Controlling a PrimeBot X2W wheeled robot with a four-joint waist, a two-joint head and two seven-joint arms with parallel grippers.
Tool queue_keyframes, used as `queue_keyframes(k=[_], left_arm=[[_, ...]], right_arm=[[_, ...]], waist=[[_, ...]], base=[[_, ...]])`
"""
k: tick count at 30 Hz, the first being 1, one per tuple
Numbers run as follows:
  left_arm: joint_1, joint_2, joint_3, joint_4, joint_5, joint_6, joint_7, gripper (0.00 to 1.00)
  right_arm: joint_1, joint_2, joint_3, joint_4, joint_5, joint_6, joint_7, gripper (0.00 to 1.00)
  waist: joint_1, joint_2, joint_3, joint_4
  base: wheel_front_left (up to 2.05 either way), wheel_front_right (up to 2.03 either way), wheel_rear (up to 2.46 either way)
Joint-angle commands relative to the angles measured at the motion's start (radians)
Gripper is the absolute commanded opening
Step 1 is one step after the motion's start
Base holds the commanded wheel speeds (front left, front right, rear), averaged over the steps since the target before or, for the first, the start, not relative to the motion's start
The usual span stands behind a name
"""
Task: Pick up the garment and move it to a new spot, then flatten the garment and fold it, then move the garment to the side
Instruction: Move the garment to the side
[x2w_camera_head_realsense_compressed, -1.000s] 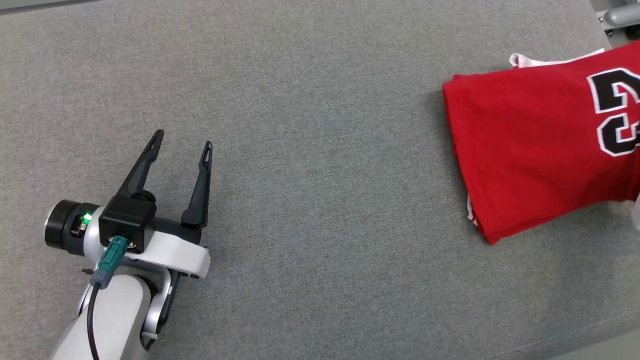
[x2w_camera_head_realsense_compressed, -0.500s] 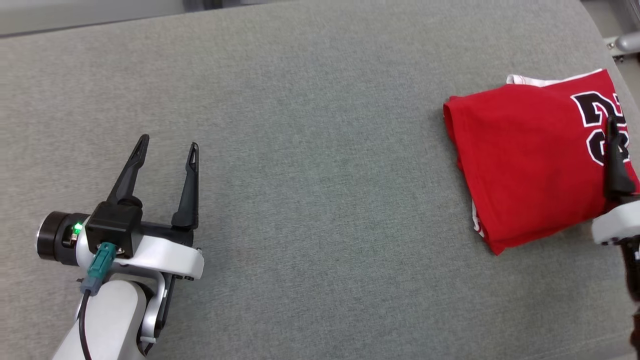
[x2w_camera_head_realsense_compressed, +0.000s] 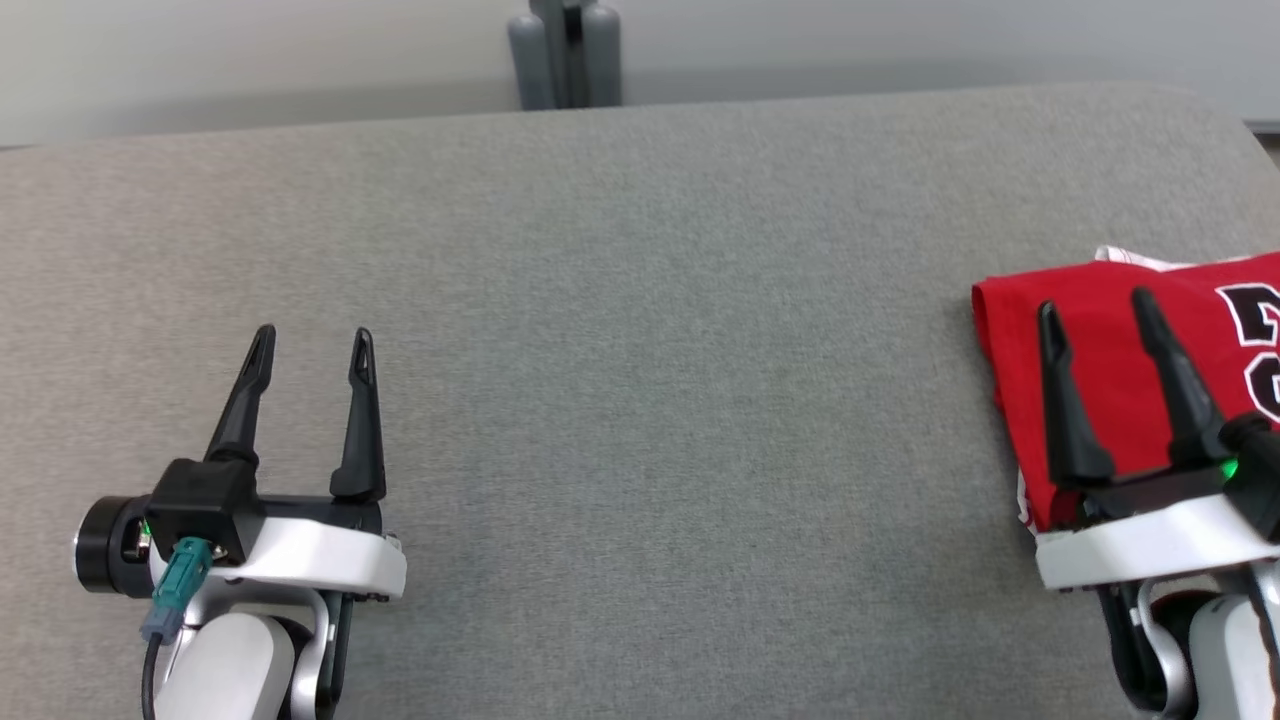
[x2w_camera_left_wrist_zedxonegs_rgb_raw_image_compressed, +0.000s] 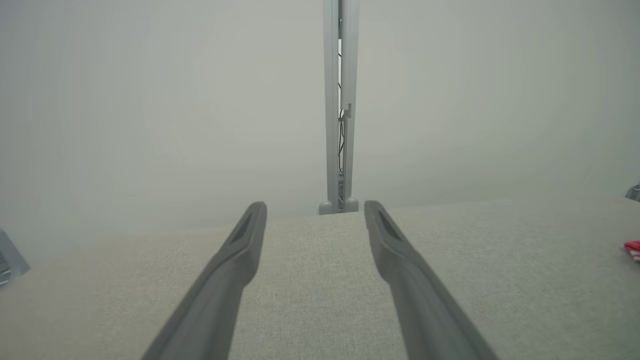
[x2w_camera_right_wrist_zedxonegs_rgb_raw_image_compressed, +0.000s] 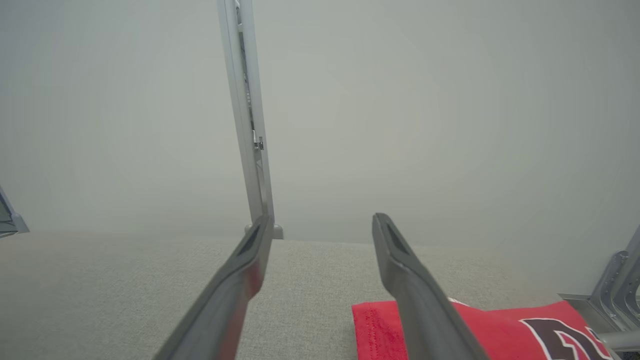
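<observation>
The garment is a folded red jersey (x2w_camera_head_realsense_compressed: 1120, 370) with black-and-white number print, lying at the right edge of the grey table (x2w_camera_head_realsense_compressed: 640, 350). It also shows low right as the jersey (x2w_camera_right_wrist_zedxonegs_rgb_raw_image_compressed: 500, 330) in the right wrist view, and as a small red corner (x2w_camera_left_wrist_zedxonegs_rgb_raw_image_compressed: 632, 246) in the left wrist view. My right gripper (x2w_camera_head_realsense_compressed: 1092, 308) hovers over the jersey's left part, open, with nothing between its fingers. At the lower left my left gripper (x2w_camera_head_realsense_compressed: 312, 338) is open over bare table, far from the jersey.
A grey metal post (x2w_camera_head_realsense_compressed: 565, 52) stands behind the table's far edge against a pale wall; the post (x2w_camera_left_wrist_zedxonegs_rgb_raw_image_compressed: 340, 105) also rises ahead of the left gripper. Metal frame parts (x2w_camera_right_wrist_zedxonegs_rgb_raw_image_compressed: 617, 285) stand at the right beyond the jersey.
The head camera tilted up, bringing the far edge and post into view. The right gripper has come fully into view, open over the jersey. The left gripper stays open.
</observation>
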Motion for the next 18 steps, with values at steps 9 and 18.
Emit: queue_keyframes(k=[9, 18], left_arm=[[0.06, -0.004, 0.018, 0.029, -0.045, -0.018, -0.027, 1.0], [0.13, 0.006, -0.008, 0.056, -0.02, 0.007, -0.019, 1.0]], right_arm=[[0.098, 0.002, 0.021, 0.064, 0.037, 0.0, -0.005, 1.0], [0.197, 0.003, -0.016, 0.056, 0.035, 0.0, 0.016, 1.0]], waist=[[0.0, -0.0001, -0.121, 0.085], [0.0, -0.0001, -0.204, 0.085]], base=[[0.0, 0.0, 0.0], [0.0, 0.0, 0.0]])
